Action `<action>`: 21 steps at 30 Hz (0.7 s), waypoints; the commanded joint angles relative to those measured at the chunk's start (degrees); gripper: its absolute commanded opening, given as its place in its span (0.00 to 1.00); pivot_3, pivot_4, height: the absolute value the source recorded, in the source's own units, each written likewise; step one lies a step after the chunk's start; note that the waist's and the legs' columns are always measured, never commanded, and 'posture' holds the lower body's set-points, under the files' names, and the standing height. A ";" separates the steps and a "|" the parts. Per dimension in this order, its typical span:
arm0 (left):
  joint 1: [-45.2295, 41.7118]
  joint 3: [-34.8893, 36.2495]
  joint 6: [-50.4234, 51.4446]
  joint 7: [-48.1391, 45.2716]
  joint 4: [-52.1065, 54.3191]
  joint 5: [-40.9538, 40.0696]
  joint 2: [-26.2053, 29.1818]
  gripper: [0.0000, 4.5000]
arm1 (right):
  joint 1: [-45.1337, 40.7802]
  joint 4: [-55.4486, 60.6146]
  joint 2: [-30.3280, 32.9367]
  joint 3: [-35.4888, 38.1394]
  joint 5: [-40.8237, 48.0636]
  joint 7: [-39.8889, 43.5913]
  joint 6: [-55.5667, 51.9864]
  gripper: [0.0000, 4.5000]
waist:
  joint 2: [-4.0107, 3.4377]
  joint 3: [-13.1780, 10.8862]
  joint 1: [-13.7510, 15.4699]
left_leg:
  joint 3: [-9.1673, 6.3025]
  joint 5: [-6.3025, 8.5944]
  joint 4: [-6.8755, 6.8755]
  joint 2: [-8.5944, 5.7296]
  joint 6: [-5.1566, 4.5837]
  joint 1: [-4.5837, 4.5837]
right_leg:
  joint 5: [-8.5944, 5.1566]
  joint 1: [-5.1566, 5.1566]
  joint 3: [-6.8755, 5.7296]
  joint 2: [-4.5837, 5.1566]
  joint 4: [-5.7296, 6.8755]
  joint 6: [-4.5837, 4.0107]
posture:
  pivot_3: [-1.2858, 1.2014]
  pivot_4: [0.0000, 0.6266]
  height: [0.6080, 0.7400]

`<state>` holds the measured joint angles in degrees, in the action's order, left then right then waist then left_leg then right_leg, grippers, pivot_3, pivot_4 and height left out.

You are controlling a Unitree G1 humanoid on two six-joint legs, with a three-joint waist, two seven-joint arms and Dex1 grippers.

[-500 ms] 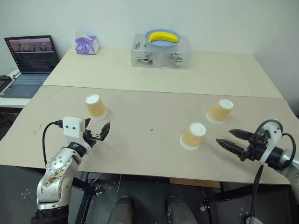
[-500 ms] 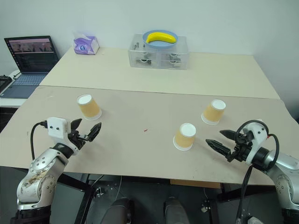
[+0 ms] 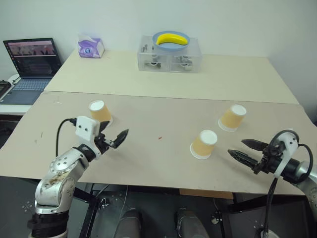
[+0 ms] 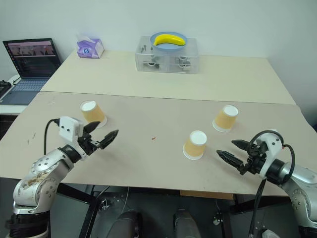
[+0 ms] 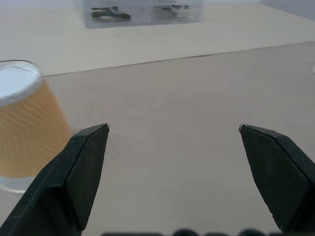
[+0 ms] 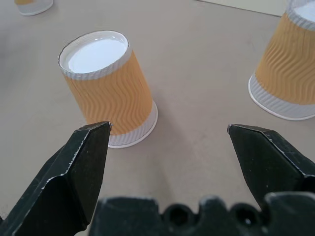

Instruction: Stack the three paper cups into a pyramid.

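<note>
I see three paper cups standing upside down and apart on the surface (image 3: 158, 163): one cup (image 3: 100, 112) on my left, a middle cup (image 3: 204, 144), and a far cup (image 3: 233, 117) to the right. My left hand (image 3: 119, 137) hovers just beside the left cup, fingers spread and empty. My right hand (image 3: 243, 150) hovers near the middle cup, fingers also spread, holding nothing.

Three tan ribbed paper cups (image 3: 100, 112) (image 3: 204, 144) (image 3: 233, 117), each upside down, standing apart on the table (image 3: 158, 163)
</note>
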<state>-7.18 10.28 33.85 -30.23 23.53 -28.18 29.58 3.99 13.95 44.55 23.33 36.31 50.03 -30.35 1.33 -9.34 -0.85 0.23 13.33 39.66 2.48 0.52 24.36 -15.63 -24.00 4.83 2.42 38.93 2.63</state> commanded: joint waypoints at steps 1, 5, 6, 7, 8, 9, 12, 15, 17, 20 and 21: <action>-3.63 -1.87 3.50 -7.18 4.23 -5.44 4.41 1.00 | -1.65 3.27 1.34 1.65 2.52 0.76 -1.04 1.00 | 0.01 0.00 0.00 | 0.00 0.00 0.01 0.00 0.00 0.01 | 0.00 0.00 0.00 0.00 -0.01 0.00 | 0.52 0.24 0.65; -11.80 -5.89 5.47 -15.59 3.27 -8.78 8.76 1.00 | -6.29 6.50 0.94 -2.22 4.60 0.55 -3.46 1.00 | 0.01 -0.01 0.01 | 0.00 0.00 0.02 -0.01 0.00 -0.01 | 0.00 0.01 -0.01 0.00 -0.01 0.01 | 0.52 0.24 0.65; -14.33 -6.58 5.01 -16.85 2.35 -9.01 8.80 1.00 | -7.52 7.31 0.63 -3.66 4.63 0.37 -3.94 1.00 | 0.02 -0.01 0.01 | 0.00 0.00 0.02 -0.01 0.00 0.00 | 0.00 0.00 0.00 0.00 -0.01 0.01 | 0.52 0.24 0.65; -16.07 -6.88 4.58 -17.56 1.51 -9.27 8.52 1.00 | -8.22 7.70 0.50 -4.67 4.59 0.51 -4.19 1.00 | 0.01 -0.01 0.01 | -0.01 0.00 0.03 -0.01 0.00 0.01 | 0.00 0.00 -0.03 -0.01 0.00 0.01 | 0.52 0.24 0.65; -17.25 -6.93 4.54 -17.67 0.79 -9.44 8.24 1.00 | -8.44 7.76 0.55 -5.22 4.44 0.79 -4.19 1.00 | 0.01 -0.01 0.02 | -0.01 0.00 0.02 -0.01 0.00 0.01 | 0.00 0.00 -0.03 -0.01 -0.01 0.01 | 0.52 0.24 0.65; -17.83 -6.91 4.50 -17.75 0.34 -9.45 8.06 1.00 | -8.53 7.73 0.59 -5.45 4.36 0.95 -4.21 1.00 | 0.01 -0.01 0.03 | -0.01 0.00 0.01 -0.01 0.00 0.00 | -0.01 0.01 -0.02 -0.01 -0.02 0.01 | 0.52 0.24 0.65; -19.33 -6.32 4.48 -18.52 -0.34 -10.68 7.71 1.00 | -9.04 6.74 0.18 -6.45 3.43 0.83 -3.54 1.00 | 0.02 -0.01 -0.03 | -0.01 0.01 -0.05 -0.01 -0.02 0.09 | -0.03 -0.04 0.00 -0.01 -0.15 0.03 | 0.52 0.24 0.65; -19.78 -6.52 3.84 -19.03 -0.90 -10.41 7.80 1.00 | -9.07 5.75 0.00 -7.05 2.84 1.17 -2.82 1.00 | 0.02 -0.01 0.05 | -0.03 0.01 0.02 -0.01 -0.02 0.26 | -0.02 -0.15 -0.02 0.00 -0.15 0.03 | 0.52 0.24 0.65; -20.16 -6.90 3.19 -19.72 -1.57 -9.80 8.20 1.00 | -9.24 3.70 -0.40 -7.42 1.74 1.42 -1.63 1.00 | 0.03 -0.01 0.05 | -0.04 0.01 0.05 -0.01 -0.02 0.24 | -0.02 -0.13 -0.04 0.01 -0.12 0.03 | 0.52 0.24 0.65; -19.70 -6.85 3.14 -20.52 -1.32 -9.95 8.63 1.00 | -9.60 1.63 -0.62 -7.28 0.93 1.80 -0.60 1.00 | 0.02 -0.02 0.04 | -0.03 0.01 0.06 -0.03 -0.02 0.19 | -0.01 -0.09 -0.04 0.02 -0.08 0.03 | 0.52 0.24 0.65; -19.42 -6.80 3.13 -20.66 -1.12 -10.05 8.75 1.00 | -9.64 1.33 -0.68 -7.35 0.83 2.01 -0.43 1.00 | 0.02 -0.01 0.04 | -0.03 0.01 0.06 -0.03 -0.02 0.19 | -0.01 -0.10 -0.04 0.01 -0.06 0.03 | 0.52 0.24 0.65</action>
<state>-26.30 2.98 37.77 -50.29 21.47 -38.22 37.70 -4.65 14.94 43.97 14.81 37.09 51.28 -32.69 1.35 -9.35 -0.81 0.20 13.34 39.72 2.45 0.50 24.55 -15.64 -24.10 4.79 2.43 38.87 2.66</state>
